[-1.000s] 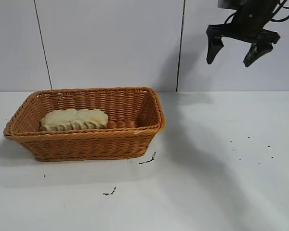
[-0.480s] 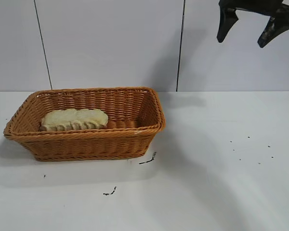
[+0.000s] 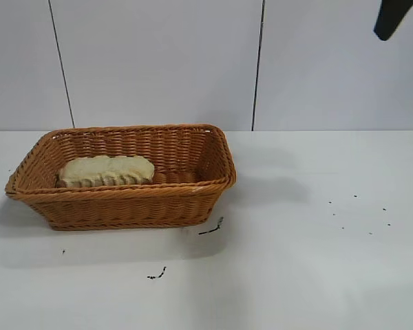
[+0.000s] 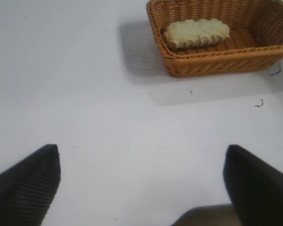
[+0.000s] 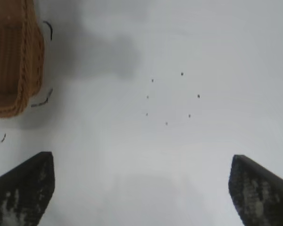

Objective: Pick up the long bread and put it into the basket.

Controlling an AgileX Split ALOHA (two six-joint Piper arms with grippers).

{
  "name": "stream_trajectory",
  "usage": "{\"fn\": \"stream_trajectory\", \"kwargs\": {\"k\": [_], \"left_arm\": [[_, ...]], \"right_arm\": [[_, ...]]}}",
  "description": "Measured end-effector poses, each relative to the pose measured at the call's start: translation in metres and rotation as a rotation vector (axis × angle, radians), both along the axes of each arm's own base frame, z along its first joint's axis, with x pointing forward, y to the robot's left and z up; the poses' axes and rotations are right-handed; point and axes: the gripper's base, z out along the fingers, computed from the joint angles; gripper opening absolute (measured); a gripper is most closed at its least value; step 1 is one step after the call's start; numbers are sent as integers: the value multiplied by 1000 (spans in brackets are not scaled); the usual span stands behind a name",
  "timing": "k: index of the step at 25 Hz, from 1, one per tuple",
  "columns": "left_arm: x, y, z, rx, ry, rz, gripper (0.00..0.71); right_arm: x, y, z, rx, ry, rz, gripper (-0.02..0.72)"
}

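Long bread in the basket, both grippers spread wide and empty.

Exterior view: the basket stands on the white worktop toward its left side, and the long bread lies inside along the basket's left half, pale side showing. One dark finger of the right gripper shows at the upper right, high above the worktop and well apart from the basket.
Left wrist view: the left gripper hangs over bare worktop with its fingers far apart, nothing between them; basket and bread lie well beyond it.
Right wrist view: the right gripper is also wide open and empty, above small dark specks, beside the basket's corner.
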Motion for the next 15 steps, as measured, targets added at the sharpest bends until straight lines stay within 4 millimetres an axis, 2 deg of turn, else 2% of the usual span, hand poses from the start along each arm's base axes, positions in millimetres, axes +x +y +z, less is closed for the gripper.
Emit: {"fn": "stream_trajectory", "kwargs": {"k": [4,8,10,15], "left_arm": [[0,0,0,0,0,0,692],[0,0,0,0,0,0,692],[0,0,0,0,0,0,692],[0,0,0,0,0,0,692]], "right_arm": [[-57,-2,-26,-5,-58,-5,690],[-102,-5,-49,-7,-201,-13,690],[-118,-5,-54,-3,-287,-18,690],[-146,-6,-45,11,-517,-30,690]]}}
